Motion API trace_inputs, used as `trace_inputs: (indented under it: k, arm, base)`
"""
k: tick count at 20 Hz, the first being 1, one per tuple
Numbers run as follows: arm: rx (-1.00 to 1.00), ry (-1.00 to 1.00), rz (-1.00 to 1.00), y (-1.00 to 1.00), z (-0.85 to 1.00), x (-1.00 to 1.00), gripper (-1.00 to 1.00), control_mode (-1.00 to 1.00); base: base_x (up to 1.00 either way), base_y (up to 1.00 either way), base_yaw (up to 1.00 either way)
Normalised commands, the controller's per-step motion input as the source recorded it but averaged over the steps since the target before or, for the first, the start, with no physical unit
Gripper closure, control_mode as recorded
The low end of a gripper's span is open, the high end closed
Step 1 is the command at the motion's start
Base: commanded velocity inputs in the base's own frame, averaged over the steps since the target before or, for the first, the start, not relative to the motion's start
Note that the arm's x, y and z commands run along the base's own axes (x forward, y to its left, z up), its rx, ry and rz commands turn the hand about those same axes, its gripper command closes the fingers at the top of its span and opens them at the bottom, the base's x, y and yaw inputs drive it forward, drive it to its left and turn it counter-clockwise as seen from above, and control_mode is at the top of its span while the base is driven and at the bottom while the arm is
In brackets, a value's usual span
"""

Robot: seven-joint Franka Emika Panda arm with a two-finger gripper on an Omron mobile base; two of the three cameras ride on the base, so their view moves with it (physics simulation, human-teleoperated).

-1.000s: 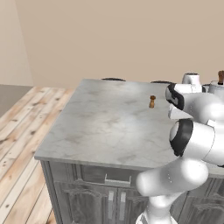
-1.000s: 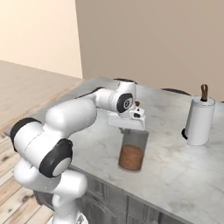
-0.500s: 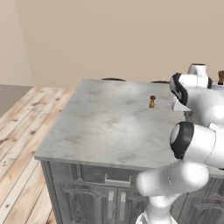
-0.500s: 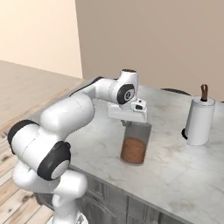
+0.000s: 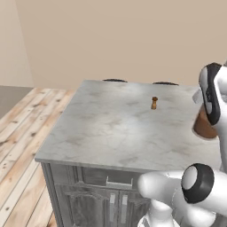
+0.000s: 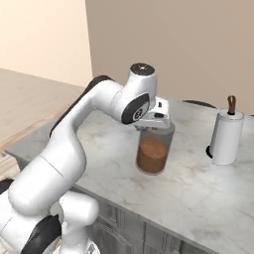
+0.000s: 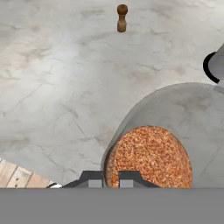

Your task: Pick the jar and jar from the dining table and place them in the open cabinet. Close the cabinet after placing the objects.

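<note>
Jar (image 6: 153,155) with reddish-brown filling, lifted just clear of dining table (image 6: 208,193) marble, pinched at rim by clenched gripper (image 7: 111,177) for carrying, paper-towel roll (image 6: 225,137) at three o'clock, shaker (image 7: 122,18) at twelve.

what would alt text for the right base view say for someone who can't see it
A white robot arm reaches over a marble dining table, its gripper closed on the rim of a clear glass jar of reddish-brown filling. A white paper towel roll on a dark holder stands on the table to the right, apart from the jar, with a plain beige wall behind.
</note>
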Motion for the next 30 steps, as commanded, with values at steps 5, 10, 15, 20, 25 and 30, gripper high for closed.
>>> trace_inputs:
  k: [5, 10, 15, 20, 25, 30]
  arm:
    - [-0.01, -0.35, 0.1, 0.04, 0.6, -0.91, 1.0, -1.0]
    - [-0.05, -0.22, 0.01, 0.27, 0.36, -0.71, 1.0, -1.0]
    - [-0.07, -0.14, 0.0, 0.37, 0.35, -0.68, 1.0, -1.0]
    - [-0.04, -0.05, 0.06, 0.27, 0.36, -0.54, 1.0, -1.0]
    - [-0.04, -0.04, 0.07, 0.12, 0.15, -0.57, 1.0, -1.0]
    - [-0.04, 0.1, 0.08, 0.17, 0.01, -0.33, 1.0, -1.0]
  base:
    - [0.0, 0.0, 0.0]
    - [0.0, 0.0, 0.0]
    - [0.0, 0.0, 0.0]
    - [0.0, 0.0, 0.0]
    - [0.0, 0.0, 0.0]
    - [0.0, 0.0, 0.0]
